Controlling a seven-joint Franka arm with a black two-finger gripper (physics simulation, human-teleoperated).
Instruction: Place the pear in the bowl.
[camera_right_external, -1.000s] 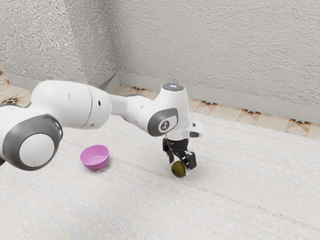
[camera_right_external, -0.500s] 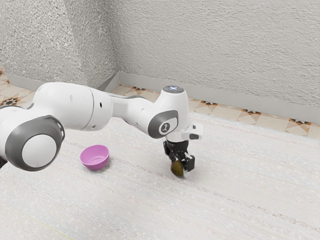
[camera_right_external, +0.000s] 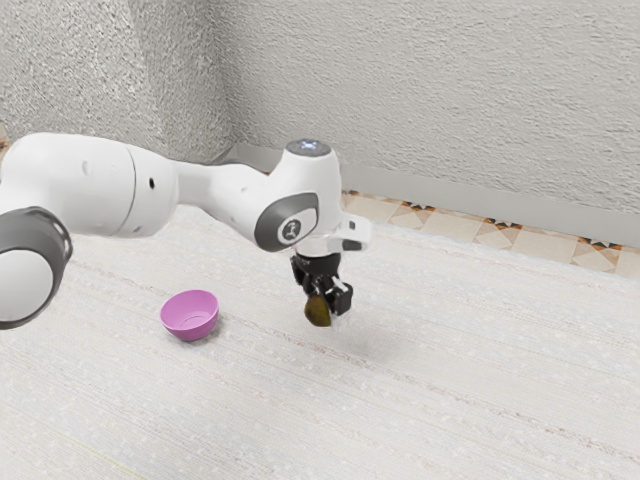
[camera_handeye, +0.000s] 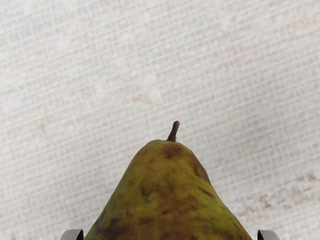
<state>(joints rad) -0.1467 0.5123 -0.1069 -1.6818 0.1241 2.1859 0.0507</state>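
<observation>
In the exterior view, the white arm (camera_right_external: 85, 185) is seen coming in from the left. Next along, the pink bowl (camera_right_external: 190, 318) is seen set upright on the pale bench (camera_right_external: 450, 400). Farther right, well apart from the bowl, the pear (camera_right_external: 318, 312) is held above the bench by the black hand (camera_right_external: 326, 300), which is closed on it, its fingers parted by the fruit's width. In the wrist view, the pear is flanked by both fingers (camera_handeye: 268, 235), and its brown stem (camera_handeye: 173, 131) is pointed away from the hand.
</observation>
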